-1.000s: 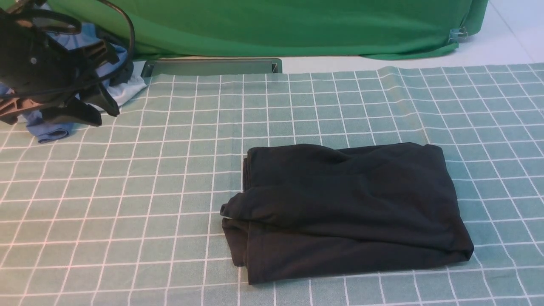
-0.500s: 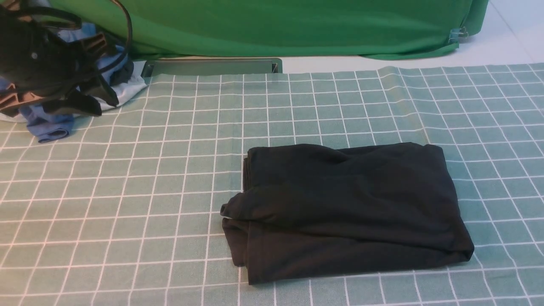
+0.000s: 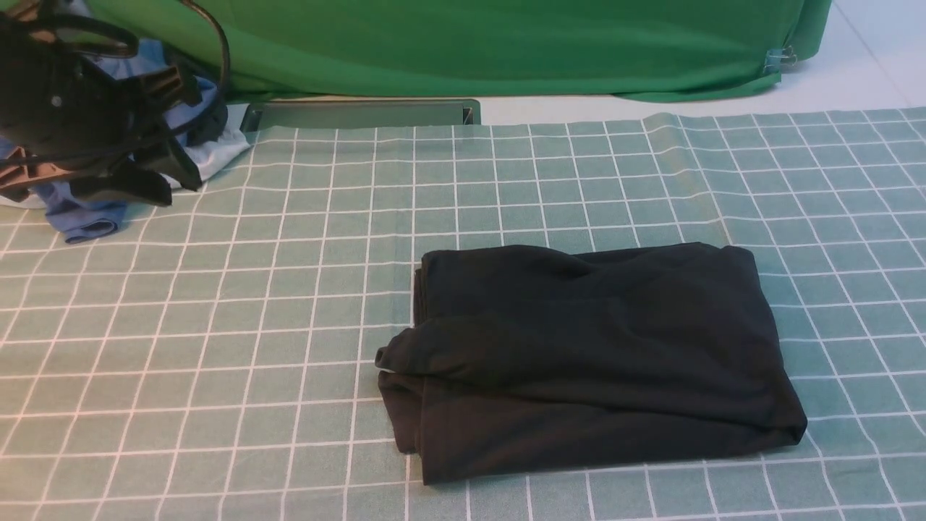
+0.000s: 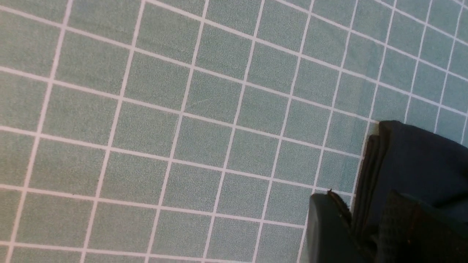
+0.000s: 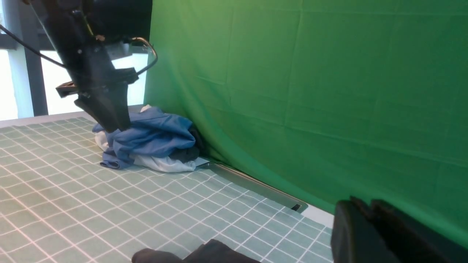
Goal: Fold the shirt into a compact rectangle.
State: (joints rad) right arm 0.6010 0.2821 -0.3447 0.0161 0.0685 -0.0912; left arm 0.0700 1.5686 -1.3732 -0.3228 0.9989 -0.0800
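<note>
Black shirt (image 3: 586,362) lies folded into a rough rectangle on the green checked tablecloth (image 3: 217,325), right of centre and towards the near edge in the front view. Near-left corner is untidy: one fold bulges out past the stack's edge. No print or collar is visible; the dark knit swallows most crease detail. Nothing touches the shirt. Left gripper (image 3: 155,184) hangs raised at the far left, over the edge of a heap of blue and white garments (image 3: 87,217), with much of that arm cut off by the frame. Its two dark fingers point down and right with a modest gap between them, and nothing is seen between them. In the left wrist view only the finger ends (image 4: 329,230) show in a corner, blurred, with the layered edge of the shirt (image 4: 420,160) behind them. Right gripper (image 5: 369,230) is out of the front view altogether; its own wrist view catches just two dark finger ends standing close together, with at most a sliver between them, nothing visibly held. That view also shows a sliver of the shirt (image 5: 204,254) at the bottom edge. A bright green backdrop cloth (image 3: 470,43) closes off the far side, hiding whatever lies behind.
</note>
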